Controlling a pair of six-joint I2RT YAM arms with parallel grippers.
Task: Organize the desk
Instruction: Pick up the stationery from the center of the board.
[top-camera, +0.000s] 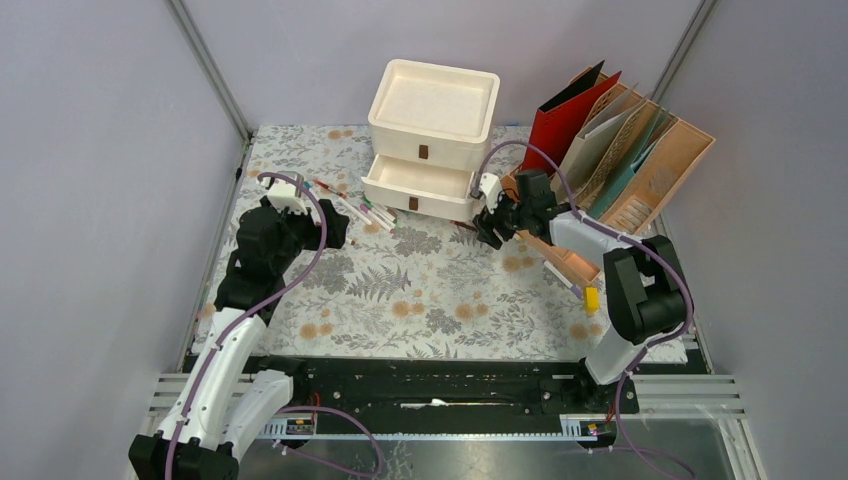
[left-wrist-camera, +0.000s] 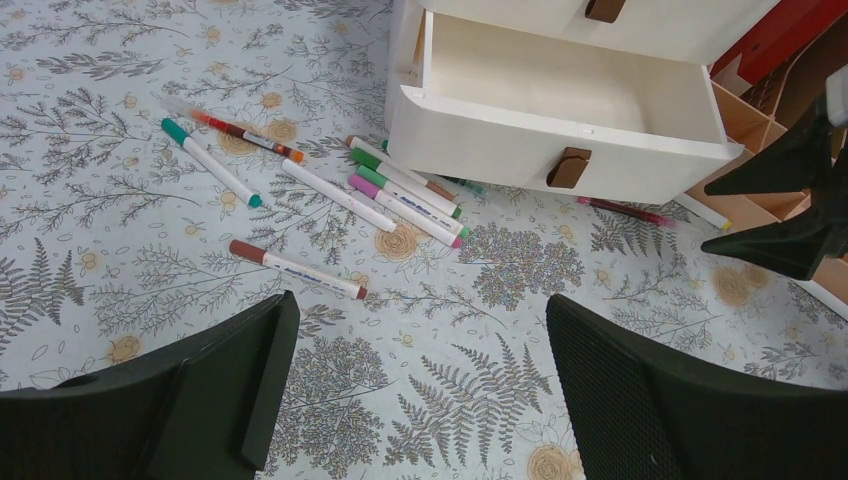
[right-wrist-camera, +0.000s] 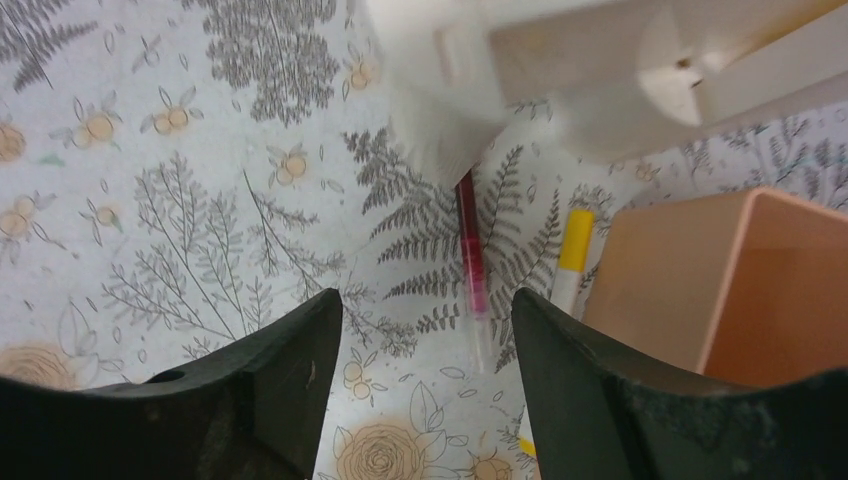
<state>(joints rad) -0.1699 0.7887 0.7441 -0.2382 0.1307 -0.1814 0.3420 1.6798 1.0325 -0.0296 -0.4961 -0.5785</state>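
Note:
The desk (top-camera: 430, 300) is covered in fern-and-flower cloth. Several markers (top-camera: 360, 208) lie loose left of a white drawer unit (top-camera: 432, 120) whose lower drawer (top-camera: 418, 186) stands open and looks empty in the left wrist view (left-wrist-camera: 560, 95). My left gripper (top-camera: 335, 228) is open and empty above the cloth (left-wrist-camera: 420, 310), just short of a brown-capped marker (left-wrist-camera: 295, 269). My right gripper (top-camera: 490, 228) is open and empty (right-wrist-camera: 428, 305), hovering by the drawer unit's right corner. A dark red pen (right-wrist-camera: 470, 255) lies just ahead of it, partly under that corner.
A peach file holder (top-camera: 640, 170) with folders stands at the right rear; its low front edge (right-wrist-camera: 730, 280) is close beside my right fingers. A yellow-capped marker (right-wrist-camera: 572, 255) lies against it. A purple-ended marker (top-camera: 591, 298) lies near the right arm's base.

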